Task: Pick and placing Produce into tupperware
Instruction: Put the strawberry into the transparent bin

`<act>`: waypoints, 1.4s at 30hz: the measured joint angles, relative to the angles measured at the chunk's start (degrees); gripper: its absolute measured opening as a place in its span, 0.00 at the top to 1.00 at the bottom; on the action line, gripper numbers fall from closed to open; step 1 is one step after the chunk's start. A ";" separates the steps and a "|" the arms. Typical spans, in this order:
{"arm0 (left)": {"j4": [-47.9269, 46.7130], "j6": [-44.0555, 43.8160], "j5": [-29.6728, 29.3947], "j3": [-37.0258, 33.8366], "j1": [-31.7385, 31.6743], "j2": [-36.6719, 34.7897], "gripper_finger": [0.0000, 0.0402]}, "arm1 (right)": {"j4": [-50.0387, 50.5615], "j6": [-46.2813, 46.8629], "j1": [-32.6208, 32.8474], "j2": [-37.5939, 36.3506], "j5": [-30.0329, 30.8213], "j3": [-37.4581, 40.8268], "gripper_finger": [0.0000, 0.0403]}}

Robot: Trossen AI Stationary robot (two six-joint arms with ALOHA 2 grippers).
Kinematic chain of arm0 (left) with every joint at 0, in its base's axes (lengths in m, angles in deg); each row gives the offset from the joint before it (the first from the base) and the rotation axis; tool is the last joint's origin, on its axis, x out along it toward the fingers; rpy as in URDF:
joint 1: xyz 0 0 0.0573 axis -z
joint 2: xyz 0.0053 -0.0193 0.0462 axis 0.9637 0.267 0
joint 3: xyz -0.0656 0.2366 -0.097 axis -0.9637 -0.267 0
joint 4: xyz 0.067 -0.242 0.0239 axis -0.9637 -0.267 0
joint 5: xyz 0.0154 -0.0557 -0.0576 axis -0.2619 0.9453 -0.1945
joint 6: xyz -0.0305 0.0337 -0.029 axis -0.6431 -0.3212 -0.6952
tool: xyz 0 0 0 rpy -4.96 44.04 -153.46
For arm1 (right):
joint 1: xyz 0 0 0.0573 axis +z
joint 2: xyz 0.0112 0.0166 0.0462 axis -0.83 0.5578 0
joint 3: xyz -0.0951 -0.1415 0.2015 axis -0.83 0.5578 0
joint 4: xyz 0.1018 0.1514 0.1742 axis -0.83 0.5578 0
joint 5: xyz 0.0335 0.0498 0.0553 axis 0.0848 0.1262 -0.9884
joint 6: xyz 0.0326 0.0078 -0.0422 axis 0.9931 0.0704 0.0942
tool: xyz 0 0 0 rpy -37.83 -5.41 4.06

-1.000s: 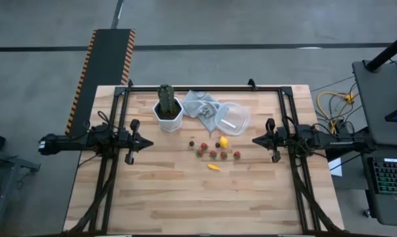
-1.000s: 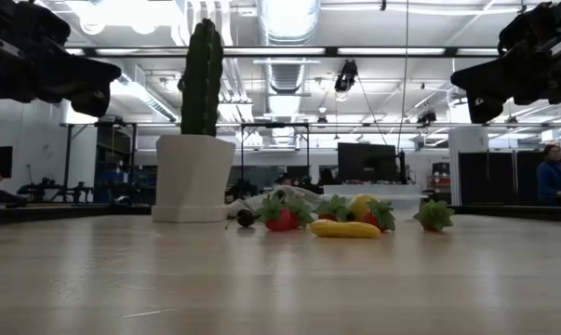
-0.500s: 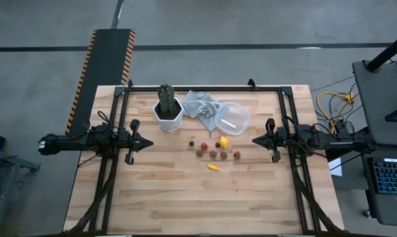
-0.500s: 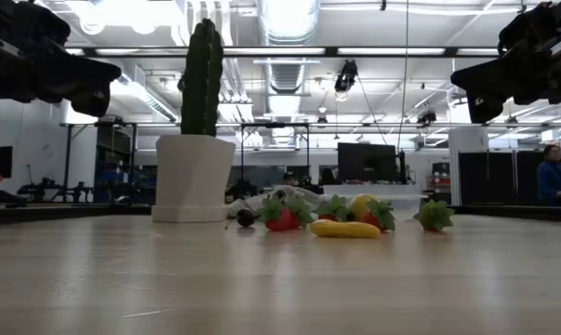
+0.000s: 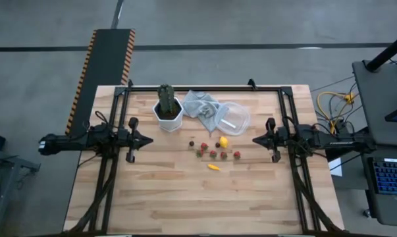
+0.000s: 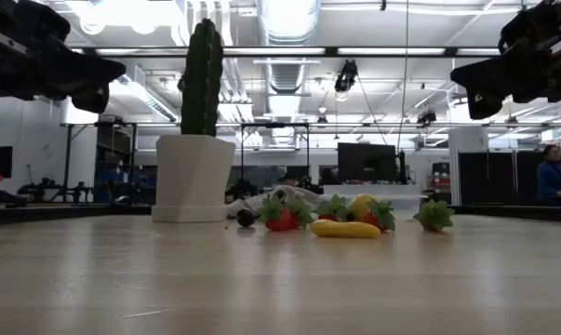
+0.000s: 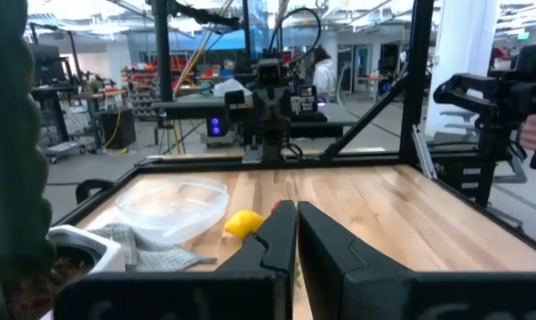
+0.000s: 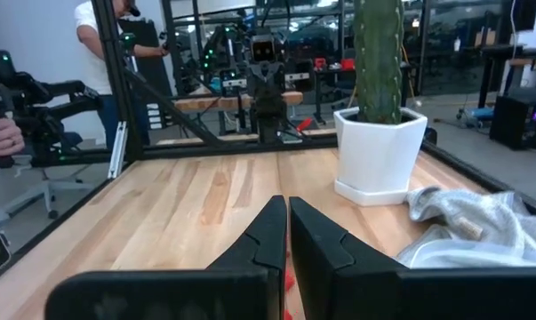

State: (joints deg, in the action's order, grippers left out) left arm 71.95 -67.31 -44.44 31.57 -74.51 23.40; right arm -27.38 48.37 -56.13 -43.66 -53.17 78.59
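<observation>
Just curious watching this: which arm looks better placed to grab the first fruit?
Probably the right. Its right gripper hovers nearer the produce and the tupperware; the left gripper waits farther off by the cactus pot.

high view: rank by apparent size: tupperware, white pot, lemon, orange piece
1. tupperware
2. white pot, somewhat smaller in outline
3. lemon and orange piece: both tiny and look about alike, so unranked.
</observation>
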 joint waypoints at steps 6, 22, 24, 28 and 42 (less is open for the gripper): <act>0.12 -0.06 -1.10 0.00 0.04 0.00 1.00 | -3.96 0.41 0.00 0.20 2.93 0.02 0.92; -0.36 1.84 -3.13 0.00 0.00 0.00 1.00 | 16.29 -18.26 2.38 25.30 -1.45 -23.02 0.54; -0.45 1.84 -3.53 0.00 0.00 0.00 1.00 | 22.60 -18.24 2.38 30.66 1.88 -26.61 0.55; -0.47 1.79 -3.58 -0.02 0.00 0.26 1.00 | 28.25 -15.43 2.38 39.18 4.24 -32.18 0.57; -0.45 2.02 -5.64 -0.02 0.00 0.40 1.00 | 36.46 -11.90 2.54 57.16 -0.04 -39.33 0.60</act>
State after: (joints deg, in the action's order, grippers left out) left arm 71.49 -65.29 -50.08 31.55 -74.51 23.79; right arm 9.08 36.48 -53.59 13.50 -53.21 39.26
